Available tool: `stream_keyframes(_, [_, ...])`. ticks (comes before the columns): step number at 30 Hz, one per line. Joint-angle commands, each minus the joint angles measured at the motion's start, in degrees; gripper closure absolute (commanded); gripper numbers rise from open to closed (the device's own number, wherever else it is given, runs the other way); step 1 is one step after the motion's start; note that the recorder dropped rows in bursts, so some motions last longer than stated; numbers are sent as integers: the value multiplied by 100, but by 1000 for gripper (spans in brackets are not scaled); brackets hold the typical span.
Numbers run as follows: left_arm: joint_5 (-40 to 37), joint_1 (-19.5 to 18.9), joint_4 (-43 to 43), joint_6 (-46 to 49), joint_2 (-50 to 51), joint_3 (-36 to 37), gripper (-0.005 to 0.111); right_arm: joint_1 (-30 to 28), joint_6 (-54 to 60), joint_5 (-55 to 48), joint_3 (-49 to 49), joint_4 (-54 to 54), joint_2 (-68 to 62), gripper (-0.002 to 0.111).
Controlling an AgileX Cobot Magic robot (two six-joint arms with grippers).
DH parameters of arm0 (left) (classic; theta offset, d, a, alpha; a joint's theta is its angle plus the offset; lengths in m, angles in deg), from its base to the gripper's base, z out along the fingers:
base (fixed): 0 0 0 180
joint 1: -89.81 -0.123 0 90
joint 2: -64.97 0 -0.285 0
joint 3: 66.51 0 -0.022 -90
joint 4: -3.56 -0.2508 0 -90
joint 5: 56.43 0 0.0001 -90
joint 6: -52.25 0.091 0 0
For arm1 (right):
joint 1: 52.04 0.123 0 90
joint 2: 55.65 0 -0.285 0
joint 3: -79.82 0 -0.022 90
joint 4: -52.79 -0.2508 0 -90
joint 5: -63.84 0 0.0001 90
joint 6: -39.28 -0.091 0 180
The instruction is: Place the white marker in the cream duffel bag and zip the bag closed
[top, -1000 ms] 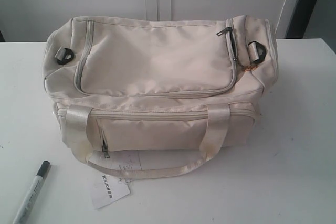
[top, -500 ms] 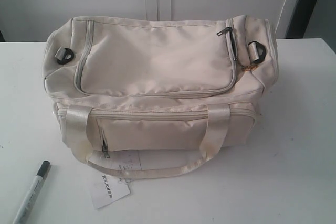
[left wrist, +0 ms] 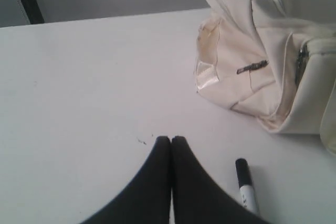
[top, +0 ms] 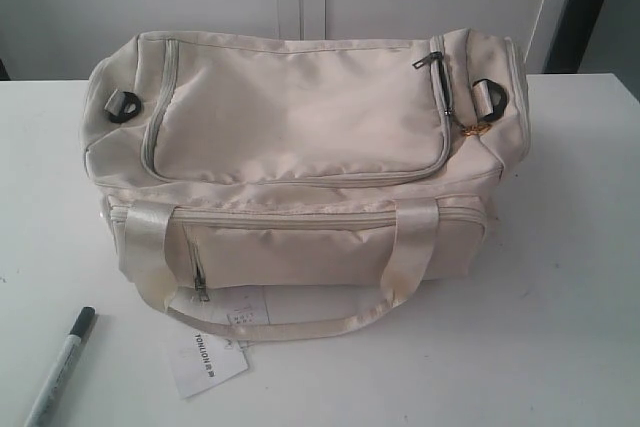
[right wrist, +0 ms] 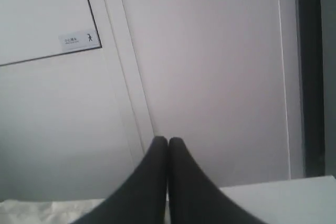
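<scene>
Both grippers pinched fully shut, nothing held in either. Left gripper (left wrist: 170, 139) sits over bare table (left wrist: 79, 77), just beside the white marker (left wrist: 245, 184). Right gripper (right wrist: 168, 139) looks past the cream duffel bag (top: 300, 147) at the wall

Marker lies flat on the table off the bag's front corner on the left arm's side, cap end toward the bag, clear of the paper tag (top: 208, 359)

Bag's top flap zip looks closed, with its pull (top: 430, 57) at the end on the right arm's side, so my read is it needs opening before anything goes in

For the pick: open left jaws, turn wrist to straddle the barrel crosswise, come down mid-barrel not on the cap, close slowly. It's thin and round, so it'll likely roll if one finger lands first
</scene>
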Motion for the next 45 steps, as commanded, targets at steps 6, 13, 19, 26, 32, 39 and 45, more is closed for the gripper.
stream_keyframes(6, [455,-11,557,-1350,-29,19,107,-38,1038,-2947,1519,-93,-851,108])
stream_keyframes(13, [432,-11,557,-2485,-29,19,107,-38,2344,-4893,2588,-1195,-1916,108])
stream_keyframes(19, [399,-11,557,-2613,-29,19,107,-38,2304,-4790,2952,-1425,-2656,108])
stream_keyframes(26, [127,-11,557,-2961,-29,19,107,-38,2507,-4754,3096,-1619,-3261,69])
stream_keyframes(32, [52,-11,557,-2955,-29,19,107,-38,2448,-4477,3372,-1619,-3772,32])
stream_keyframes(39, [-198,-11,533,-2913,-29,19,107,-49,2317,-4425,3863,-1637,-4535,32])
stream_keyframes(45, [-198,-11,517,-2913,-29,19,107,-84,2317,-4296,4184,-1608,-4956,34])
